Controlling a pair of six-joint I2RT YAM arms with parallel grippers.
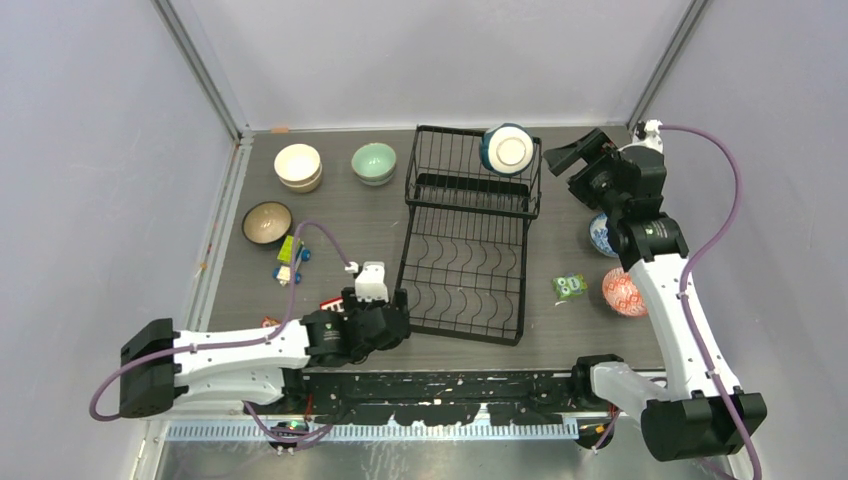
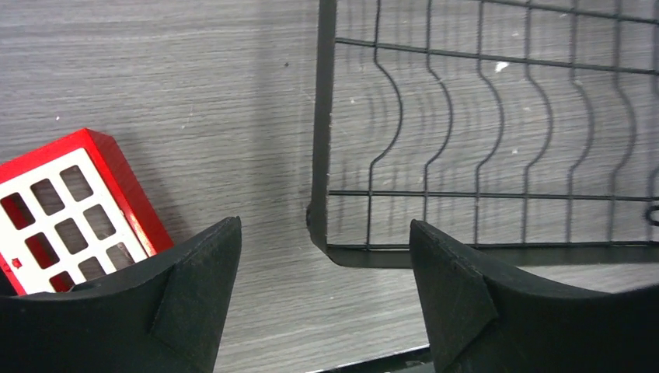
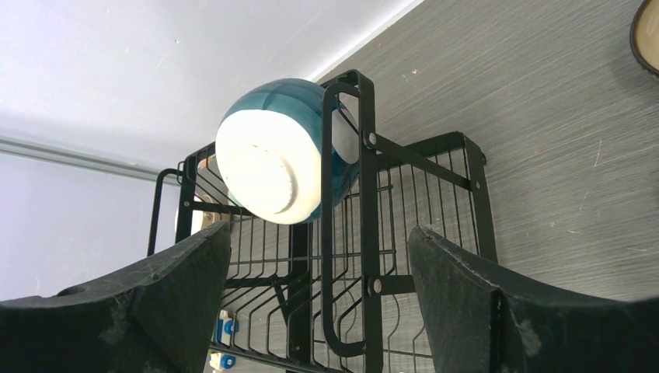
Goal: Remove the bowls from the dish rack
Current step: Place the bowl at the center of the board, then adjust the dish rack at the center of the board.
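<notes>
From above, a teal bowl [image 1: 508,149] leaned in the dish rack's [image 1: 470,250] far upper basket; the left end effector [image 2: 326,299] gaped empty beside the rack's near-left corner, while the right end effector [image 3: 319,303], wide and empty, faced that bowl, apparently to grasp it.

We are seeing a red grid-faced box [image 2: 74,206], a green packet [image 1: 569,287] and colourful toys [image 1: 289,256] lying on the grey surface [image 2: 194,93].

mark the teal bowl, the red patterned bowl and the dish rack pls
teal bowl [image 3: 268,167], right wrist view, its pale underside.
red patterned bowl [image 1: 624,291], top external view, its patterned surface.
dish rack [image 2: 322,116], left wrist view, its side frame bar.
</notes>
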